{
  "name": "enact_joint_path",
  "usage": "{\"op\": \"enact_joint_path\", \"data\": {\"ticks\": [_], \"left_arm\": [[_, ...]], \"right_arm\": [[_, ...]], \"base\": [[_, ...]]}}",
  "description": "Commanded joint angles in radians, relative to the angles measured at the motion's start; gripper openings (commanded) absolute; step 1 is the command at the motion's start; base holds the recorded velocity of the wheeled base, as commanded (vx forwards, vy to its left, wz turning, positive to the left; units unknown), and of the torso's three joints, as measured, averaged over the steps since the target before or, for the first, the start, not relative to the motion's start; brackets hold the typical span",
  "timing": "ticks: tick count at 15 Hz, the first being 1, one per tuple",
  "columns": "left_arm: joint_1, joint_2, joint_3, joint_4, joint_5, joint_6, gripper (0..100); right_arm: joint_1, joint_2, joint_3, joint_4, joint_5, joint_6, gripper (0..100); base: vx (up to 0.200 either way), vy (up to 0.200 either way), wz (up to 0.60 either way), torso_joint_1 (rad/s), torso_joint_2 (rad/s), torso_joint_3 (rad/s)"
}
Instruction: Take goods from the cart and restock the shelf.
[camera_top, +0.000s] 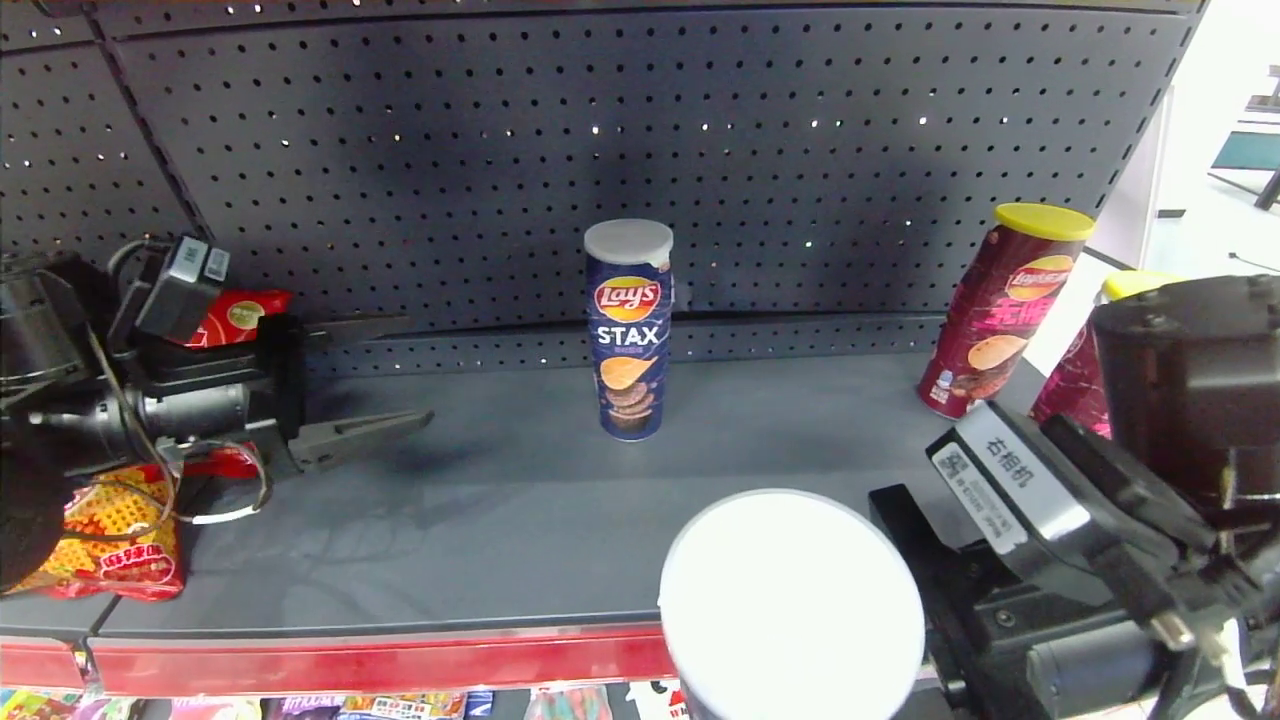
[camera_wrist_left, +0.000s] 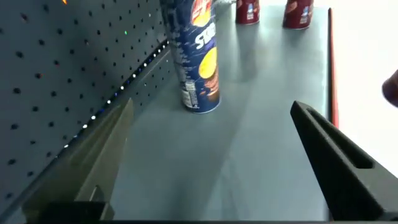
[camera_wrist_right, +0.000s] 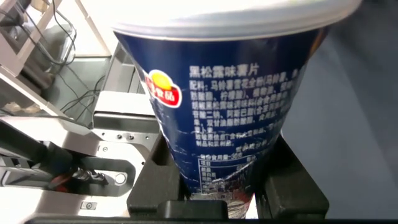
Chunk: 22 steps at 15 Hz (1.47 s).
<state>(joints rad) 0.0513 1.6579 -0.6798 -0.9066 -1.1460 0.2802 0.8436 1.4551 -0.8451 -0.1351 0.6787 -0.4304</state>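
A dark grey shelf (camera_top: 480, 540) with a pegboard back (camera_top: 500, 150) and a red front lip (camera_top: 400, 660) runs across the frame. The right claw (camera_wrist_right: 224, 196) is clamped on the lower body of a blue chip can (camera_top: 790, 600), one jaw on each side. The can stands upright, its long axis vertical and its white lid facing up. It sits at the lower centre-right of the frame, right at the shelf's front edge.

The bare shelf floor lies up-frame from the held can, so I'd judge the coming move to be a push forward and a set-down. A matching blue can (camera_top: 628, 330) stands upright in the middle of the frame. Two maroon cans (camera_top: 1000, 310) stand at the right, near the back. The gap between the blue one and the maroon pair looks wide enough, though the nearer maroon can (camera_top: 1085, 370) stands close beside the right arm.

The left claw (camera_top: 415, 370) hovers at mid-left with its jaws spread wide and nothing between them, well apart from the held can. Beside and behind it are snack bags (camera_top: 110, 550).
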Motion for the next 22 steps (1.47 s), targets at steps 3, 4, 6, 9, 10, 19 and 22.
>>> {"op": "enact_joint_path", "data": {"ticks": [3,4,6,9,10,19,22], "left_arm": [[-0.079,0.129,-0.113,0.0,0.052,-0.026,100],[-0.099,0.149,-0.136,-0.002,0.06,-0.035,100],[-0.16,0.188,-0.184,-0.002,0.101,-0.046,100],[-0.238,0.234,-0.204,-0.061,0.166,-0.107,100],[-0.238,0.238,-0.207,-0.066,0.167,-0.111,100],[-0.311,0.381,-0.265,-0.232,0.275,-0.237,100],[-0.326,0.384,-0.277,-0.232,0.321,-0.245,100]], "right_arm": [[-0.021,-0.007,0.018,-0.001,0.001,-0.001,0],[-0.028,-0.01,0.023,-0.001,0.001,-0.001,0],[-0.032,-0.019,0.037,-0.001,0.001,-0.001,0],[-0.044,-0.03,0.049,-0.001,0.001,-0.001,0],[-0.044,-0.032,0.051,-0.001,0.001,-0.001,0],[-0.067,-0.039,0.083,-0.001,0.001,-0.001,0],[-0.067,-0.036,0.083,-0.001,0.001,-0.001,0]], "base": [[0.0,0.0,0.0,0.0,0.0,0.0],[0.0,0.0,0.0,0.0,0.0,0.0],[0.0,0.0,0.0,0.0,0.0,0.0],[0.0,0.0,0.0,0.0,0.0,0.0],[0.0,0.0,0.0,0.0,0.0,0.0],[0.0,0.0,0.0,0.0,0.0,0.0],[0.0,0.0,0.0,0.0,0.0,0.0]]}}
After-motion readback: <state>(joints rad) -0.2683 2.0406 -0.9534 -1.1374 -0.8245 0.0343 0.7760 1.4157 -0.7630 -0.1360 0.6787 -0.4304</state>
